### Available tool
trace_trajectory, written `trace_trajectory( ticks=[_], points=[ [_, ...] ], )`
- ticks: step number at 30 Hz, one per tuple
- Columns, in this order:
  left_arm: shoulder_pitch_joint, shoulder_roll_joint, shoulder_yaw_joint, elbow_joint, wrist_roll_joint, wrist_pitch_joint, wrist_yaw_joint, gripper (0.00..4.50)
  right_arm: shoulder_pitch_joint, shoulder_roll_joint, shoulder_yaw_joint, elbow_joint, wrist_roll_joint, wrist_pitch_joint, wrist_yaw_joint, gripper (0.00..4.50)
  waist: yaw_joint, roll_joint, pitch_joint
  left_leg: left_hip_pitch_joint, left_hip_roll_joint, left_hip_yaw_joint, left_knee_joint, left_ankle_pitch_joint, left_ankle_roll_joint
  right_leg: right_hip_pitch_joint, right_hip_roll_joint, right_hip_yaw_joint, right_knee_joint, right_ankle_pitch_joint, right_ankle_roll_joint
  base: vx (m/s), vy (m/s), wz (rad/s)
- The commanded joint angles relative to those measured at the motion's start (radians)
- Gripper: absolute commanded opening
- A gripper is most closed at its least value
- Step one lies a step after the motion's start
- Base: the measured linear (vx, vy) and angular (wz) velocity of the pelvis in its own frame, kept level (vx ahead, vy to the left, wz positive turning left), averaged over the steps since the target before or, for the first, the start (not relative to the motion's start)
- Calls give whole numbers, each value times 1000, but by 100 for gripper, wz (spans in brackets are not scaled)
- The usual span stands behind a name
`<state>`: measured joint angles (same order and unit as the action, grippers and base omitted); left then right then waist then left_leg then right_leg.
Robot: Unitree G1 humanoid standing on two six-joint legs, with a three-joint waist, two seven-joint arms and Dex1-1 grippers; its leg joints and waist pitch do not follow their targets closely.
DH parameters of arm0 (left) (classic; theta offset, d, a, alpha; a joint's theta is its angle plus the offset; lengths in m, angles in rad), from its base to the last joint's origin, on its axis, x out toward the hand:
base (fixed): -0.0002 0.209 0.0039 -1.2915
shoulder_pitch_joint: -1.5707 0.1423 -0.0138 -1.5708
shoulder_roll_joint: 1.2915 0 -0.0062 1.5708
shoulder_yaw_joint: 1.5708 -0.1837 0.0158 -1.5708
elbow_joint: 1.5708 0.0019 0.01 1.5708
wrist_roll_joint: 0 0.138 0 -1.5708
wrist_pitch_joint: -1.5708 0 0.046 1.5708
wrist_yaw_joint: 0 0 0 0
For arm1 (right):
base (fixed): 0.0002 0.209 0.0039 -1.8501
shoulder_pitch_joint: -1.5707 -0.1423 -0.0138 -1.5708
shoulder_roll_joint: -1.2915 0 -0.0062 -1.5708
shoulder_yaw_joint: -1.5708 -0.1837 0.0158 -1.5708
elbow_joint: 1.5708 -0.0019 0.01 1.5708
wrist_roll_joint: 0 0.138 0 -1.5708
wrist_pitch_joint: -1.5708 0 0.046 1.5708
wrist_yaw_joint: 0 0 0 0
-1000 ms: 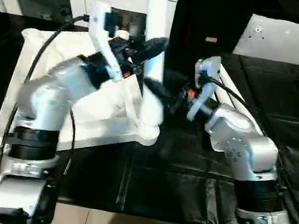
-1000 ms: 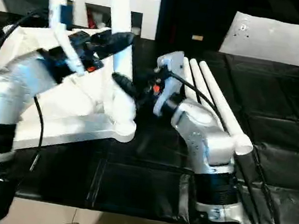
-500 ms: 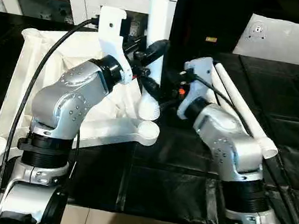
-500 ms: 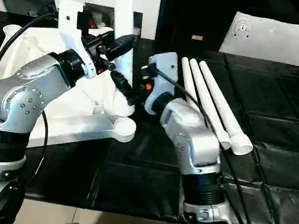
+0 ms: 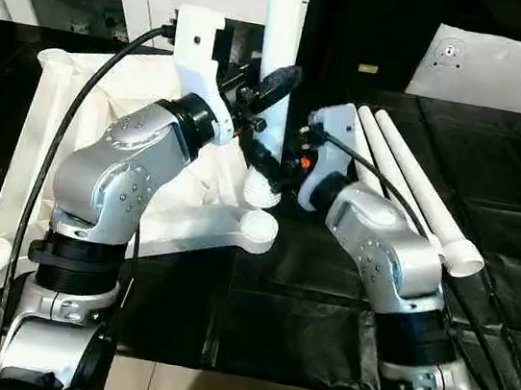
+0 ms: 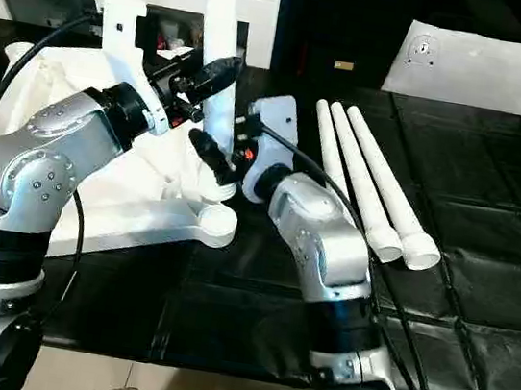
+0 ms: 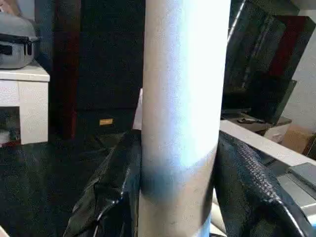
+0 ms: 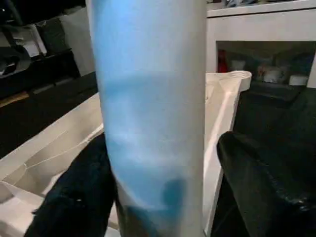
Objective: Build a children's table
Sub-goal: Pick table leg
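Left gripper (image 5: 264, 113), black textured fingers, clamps upright smooth white tube leg (image 5: 280, 52) above near-right socket of ribbed white tabletop (image 5: 102, 149); right gripper (image 6: 216, 155) straddles leg, grip unclear. Three tapered legs (image 6: 368, 186) lie right.

**Silver arms, black fingers, trailing cables**

2 forearms in brushed silver, rounded housings dotted with small dark screw heads. Black ribbed rings where each forearm joins a silver collar with bolts. White angular camera bracket on each wrist, left bracket (image 5: 196, 45) tall and flat with a small hole. Black cable arcing along the left arm (image 5: 112, 179), another along the right arm (image 6: 318, 232). 2 glossy black textured fingers (image 7: 247, 182) per gripper. Small orange-red marks near the wrists.
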<state>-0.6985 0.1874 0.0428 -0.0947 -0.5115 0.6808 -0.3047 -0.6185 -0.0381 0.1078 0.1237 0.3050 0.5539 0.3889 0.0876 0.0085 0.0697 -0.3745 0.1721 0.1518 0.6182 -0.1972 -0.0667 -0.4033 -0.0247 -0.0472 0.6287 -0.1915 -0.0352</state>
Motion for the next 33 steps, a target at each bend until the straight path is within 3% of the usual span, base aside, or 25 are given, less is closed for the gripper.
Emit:
trace_trajectory(
  ticks=[1,8,14,15,16,19,29,30,33],
  points=[
    [-10,15,-15,-24,16,10,-22,181,-10,-6,-7,8,-10,-17,2,299,-2,-9,-78,3,43,-8,-66,-58,-12,62,-101,57,-72,-163,-112,0,0,0],
    [-11,12,1,-20,5,9,-12,181,-13,-11,27,27,-65,-70,-14,228,-4,-6,-77,3,41,-7,-65,-63,-16,63,-102,57,-73,-171,-115,0,0,0],
    [-11,30,-13,-22,32,9,-16,181,-14,4,-9,25,-12,-3,-7,193,-6,-7,-77,5,43,-8,-66,-64,-12,61,-100,58,-72,-164,-112,0,0,0],
    [-10,37,-18,-30,30,11,-33,237,-14,7,-18,23,-2,0,-1,191,-6,-7,-78,4,42,-7,-66,-59,-11,61,-100,58,-72,-156,-113,0,0,0],
    [-12,36,-12,-27,20,23,-32,251,-16,6,-21,21,4,1,10,190,-5,0,-78,4,43,-9,-66,-61,-13,61,-100,58,-71,-157,-115,0,0,0],
    [-9,31,5,-16,14,32,-18,286,-13,0,-25,13,20,5,26,188,-5,-4,-79,4,42,-8,-65,-60,-15,63,-100,57,-71,-145,-120,0,0,0],
    [-21,37,56,2,-65,62,-71,339,5,-56,-46,-33,89,63,128,187,-3,-1,-80,3,40,-7,-62,-58,-8,65,-98,56,-73,-149,-130,0,0,0],
    [-23,38,83,16,-98,69,-90,363,6,-68,-60,-36,127,68,177,187,-2,1,-80,3,38,-6,-61,-63,-4,66,-99,56,-75,-150,-134,0,0,0],
    [-23,49,92,28,-129,80,-132,376,15,-87,-84,-51,191,88,249,187,1,-3,-81,2,40,-8,-62,-59,8,68,-98,55,-73,-143,-137,0,0,0]
  ],
)
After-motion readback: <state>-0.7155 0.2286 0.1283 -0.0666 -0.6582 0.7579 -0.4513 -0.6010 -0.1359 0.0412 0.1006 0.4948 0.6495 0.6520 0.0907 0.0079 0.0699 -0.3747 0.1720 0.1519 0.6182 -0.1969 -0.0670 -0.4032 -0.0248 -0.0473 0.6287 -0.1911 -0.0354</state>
